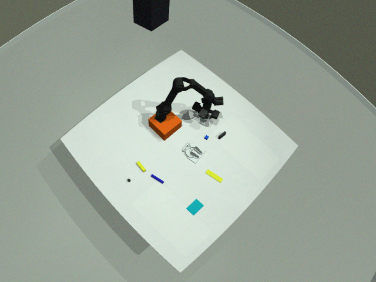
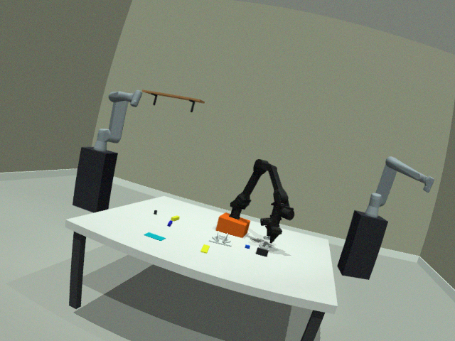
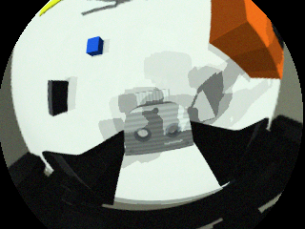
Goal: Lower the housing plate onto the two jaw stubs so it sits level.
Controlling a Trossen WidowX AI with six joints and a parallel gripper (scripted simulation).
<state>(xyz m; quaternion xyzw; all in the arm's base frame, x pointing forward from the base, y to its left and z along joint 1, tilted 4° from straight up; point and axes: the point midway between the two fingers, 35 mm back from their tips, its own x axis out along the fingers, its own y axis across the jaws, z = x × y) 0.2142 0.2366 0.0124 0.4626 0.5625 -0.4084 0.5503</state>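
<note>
The grey ribbed housing plate [image 3: 159,143], with two round holes and a toothed edge, lies between the black fingers of my gripper [image 3: 156,129] [image 2: 271,239]. Both fingers meet its sides, and my gripper is shut on it. It seems a little above the table; the exact gap is hard to tell. In the top view the arm mostly hides the plate. The two grey jaws [image 1: 197,150] [image 2: 222,238] are on their thin base, in front of the orange block and away from my gripper. Their stubs are too small to make out. Only a bit of this assembly shows at the wrist view's top edge.
A blue cube [image 1: 206,137] [image 2: 247,246] [image 3: 94,46] and a black block [image 1: 221,135] [image 2: 261,251] [image 3: 58,97] lie near my gripper. The orange base block [image 1: 164,126] [image 2: 232,224] carries the arm. Yellow bars [image 1: 214,175] [image 1: 141,166], a dark blue bar [image 1: 157,178] and a teal tile [image 1: 194,207] lie farther off.
</note>
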